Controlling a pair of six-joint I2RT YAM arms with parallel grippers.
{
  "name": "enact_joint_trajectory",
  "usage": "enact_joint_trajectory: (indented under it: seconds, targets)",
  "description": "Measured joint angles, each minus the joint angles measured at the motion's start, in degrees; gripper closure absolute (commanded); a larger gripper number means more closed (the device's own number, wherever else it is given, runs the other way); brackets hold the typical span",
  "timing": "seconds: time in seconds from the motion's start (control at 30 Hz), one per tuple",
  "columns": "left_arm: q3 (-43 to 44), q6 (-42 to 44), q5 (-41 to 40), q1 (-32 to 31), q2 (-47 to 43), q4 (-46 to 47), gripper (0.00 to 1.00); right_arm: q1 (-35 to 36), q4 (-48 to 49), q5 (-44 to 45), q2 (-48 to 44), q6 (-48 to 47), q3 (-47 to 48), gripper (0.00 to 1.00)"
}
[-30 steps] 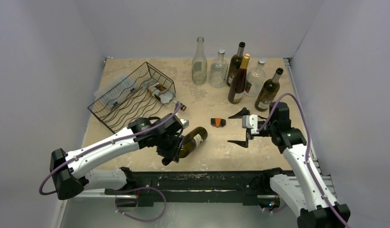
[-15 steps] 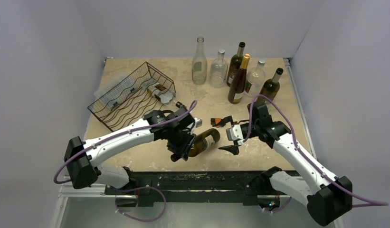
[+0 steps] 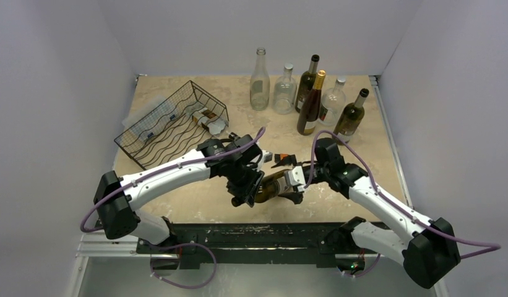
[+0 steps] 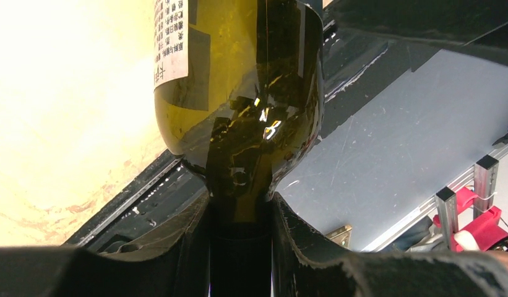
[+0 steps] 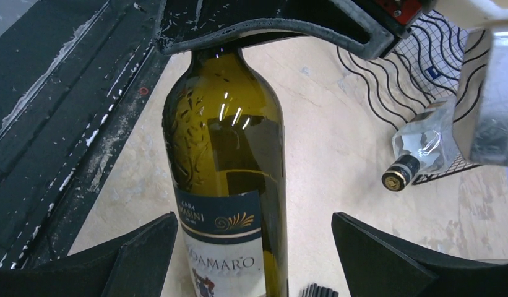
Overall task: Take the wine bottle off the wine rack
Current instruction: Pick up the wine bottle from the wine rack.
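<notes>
A dark green wine bottle [image 3: 271, 185] with a blue and white label lies tilted just above the tabletop, off the rack. My left gripper [image 3: 245, 193] is shut on its neck; in the left wrist view the neck [image 4: 240, 204] sits pinched between both fingers. My right gripper [image 3: 292, 183] is open, and its fingers [image 5: 140, 247] stand either side of the bottle's body [image 5: 229, 179] with gaps on both sides. The black wire wine rack [image 3: 171, 124] stands at the back left, a clear bottle [image 3: 211, 120] still lying in it.
Several upright bottles [image 3: 310, 93] stand along the back wall. A small orange and black object [image 3: 281, 158] lies just behind the held bottle. The black base rail [image 3: 257, 235] runs along the near edge. The clear bottle's capped neck [image 5: 401, 173] sticks out of the rack [image 5: 412, 68].
My left arm has carried the bottle to the right, toward the table's middle. My right arm has swung left and down, bringing its open fingers around the bottle's body.
</notes>
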Motion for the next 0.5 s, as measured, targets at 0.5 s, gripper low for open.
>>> enact_joint_trajectory:
  seconds: [0.5]
  targets:
    - [4.5, 0.0, 1.5, 0.0, 4.7, 0.8, 1.0, 5.9, 2.8, 4.7, 3.4, 0.9, -1.0, 0.02]
